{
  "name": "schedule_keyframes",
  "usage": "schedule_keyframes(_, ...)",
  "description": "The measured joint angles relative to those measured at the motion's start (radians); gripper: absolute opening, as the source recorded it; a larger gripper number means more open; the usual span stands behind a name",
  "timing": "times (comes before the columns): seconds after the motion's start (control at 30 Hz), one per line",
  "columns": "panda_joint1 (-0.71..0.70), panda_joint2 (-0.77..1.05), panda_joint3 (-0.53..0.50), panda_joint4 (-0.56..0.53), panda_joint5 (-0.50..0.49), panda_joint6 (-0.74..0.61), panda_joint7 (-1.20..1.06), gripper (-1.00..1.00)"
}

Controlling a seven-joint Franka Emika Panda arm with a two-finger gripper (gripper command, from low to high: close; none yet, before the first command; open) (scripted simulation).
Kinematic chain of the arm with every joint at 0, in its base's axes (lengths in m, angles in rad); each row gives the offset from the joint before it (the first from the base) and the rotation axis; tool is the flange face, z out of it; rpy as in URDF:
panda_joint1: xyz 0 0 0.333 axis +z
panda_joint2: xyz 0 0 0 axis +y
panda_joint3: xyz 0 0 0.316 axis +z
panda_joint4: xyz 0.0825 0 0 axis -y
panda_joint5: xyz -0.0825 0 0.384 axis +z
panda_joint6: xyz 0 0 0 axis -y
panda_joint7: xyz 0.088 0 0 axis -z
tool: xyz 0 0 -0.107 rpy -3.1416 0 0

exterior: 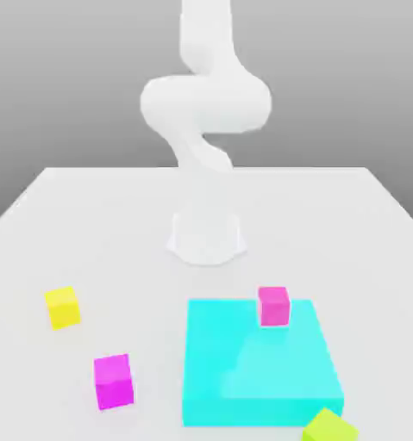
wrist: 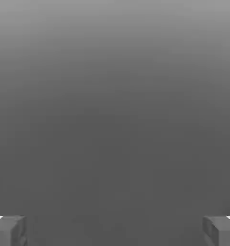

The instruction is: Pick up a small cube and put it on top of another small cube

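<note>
Two fingertips [wrist: 8,230] show the claw [wrist: 115,230] spread wide, apparently empty; small cube [exterior: 62,307] bears no writing.

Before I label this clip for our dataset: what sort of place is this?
Likely a simulated tabletop test scene: a white robot arm on a plain white table, with flat-coloured blocks such as a small yellow cube and a cyan block.

Exterior view: elevated, facing arm [exterior: 205,129] across table [exterior: 106,224]; hand view faces grey backdrop

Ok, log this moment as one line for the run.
stage: before pickup | jaws: open, empty | yellow cube: on table, untouched | pink cube: on cyan block
</note>
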Motion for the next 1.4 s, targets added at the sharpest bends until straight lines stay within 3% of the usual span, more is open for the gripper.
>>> schedule_keyframes(0.57, 0.063, 0.459, -0.529, -0.319, 0.017, 0.32, -0.759, 0.0)
schedule_keyframes(0.87, -0.004, 0.696, -0.723, -0.487, 0.019, 0.487, -1.151, 0.0)
schedule_keyframes(0.97, -0.069, 0.752, -0.711, -0.503, 0.056, 0.525, -1.24, 0.0)
schedule_keyframes(1.1, -0.077, 0.815, -0.634, -0.485, 0.197, 0.559, -1.354, 0.0)
schedule_keyframes(1.4, -0.286, 0.956, -0.345, -0.44, 0.538, 0.639, -1.609, 0.0)
